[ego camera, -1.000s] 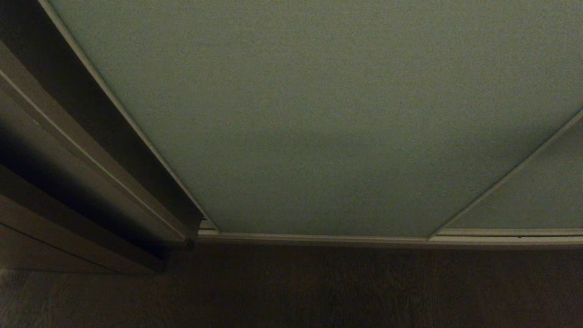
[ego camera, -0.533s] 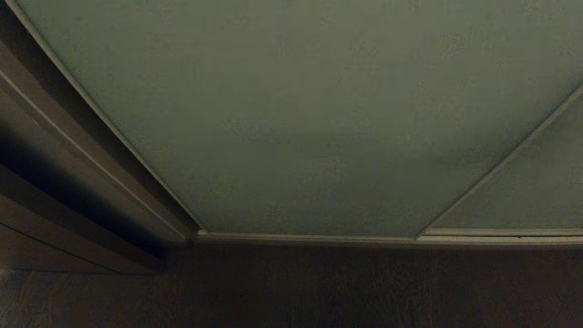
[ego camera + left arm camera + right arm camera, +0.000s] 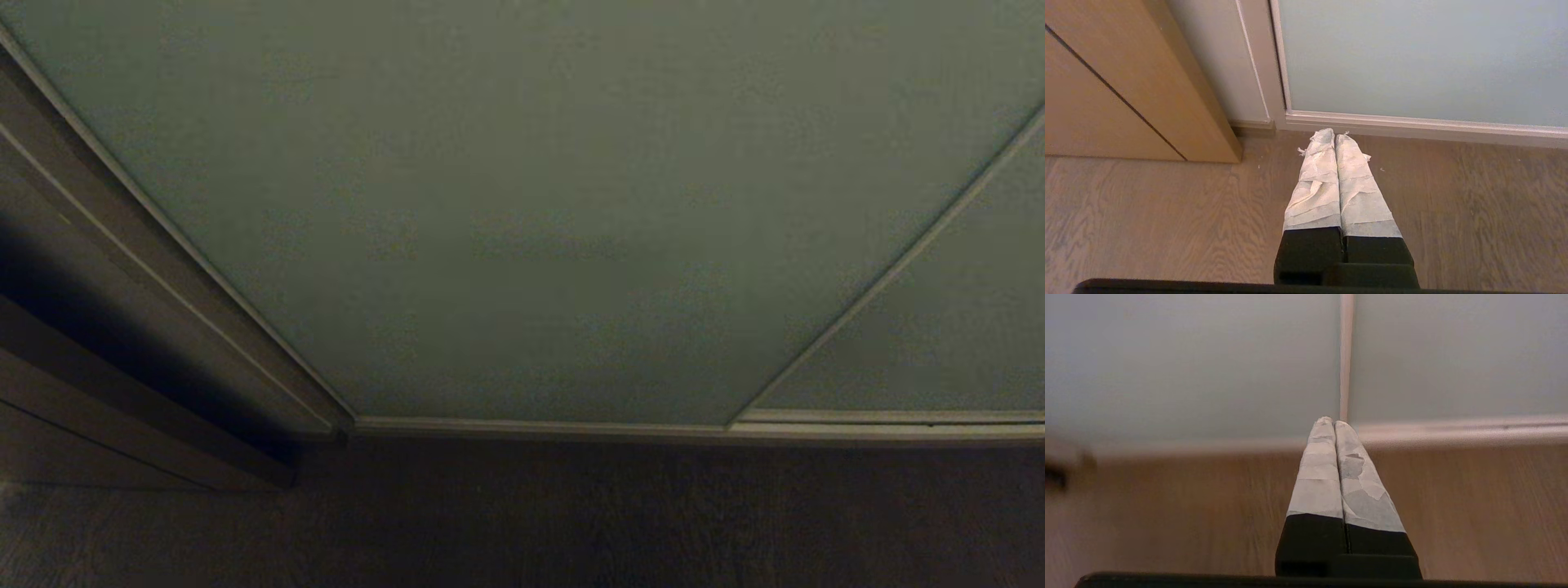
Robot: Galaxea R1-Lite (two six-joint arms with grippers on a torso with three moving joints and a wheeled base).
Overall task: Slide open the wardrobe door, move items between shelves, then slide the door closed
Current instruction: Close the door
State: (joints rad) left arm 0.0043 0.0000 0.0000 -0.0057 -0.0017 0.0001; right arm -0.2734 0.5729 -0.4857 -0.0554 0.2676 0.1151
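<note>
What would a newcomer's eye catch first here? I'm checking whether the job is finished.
The wide pale grey-green sliding wardrobe door fills the head view, shut down to its silvery bottom rail. In the wrist views, the left gripper and the right gripper are closed and empty above the wooden floor.

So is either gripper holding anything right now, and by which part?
Nothing is held: left gripper and right gripper are both shut on nothing.

The pale grey-green sliding wardrobe door (image 3: 522, 212) stands closed, reaching the floor track.
</note>
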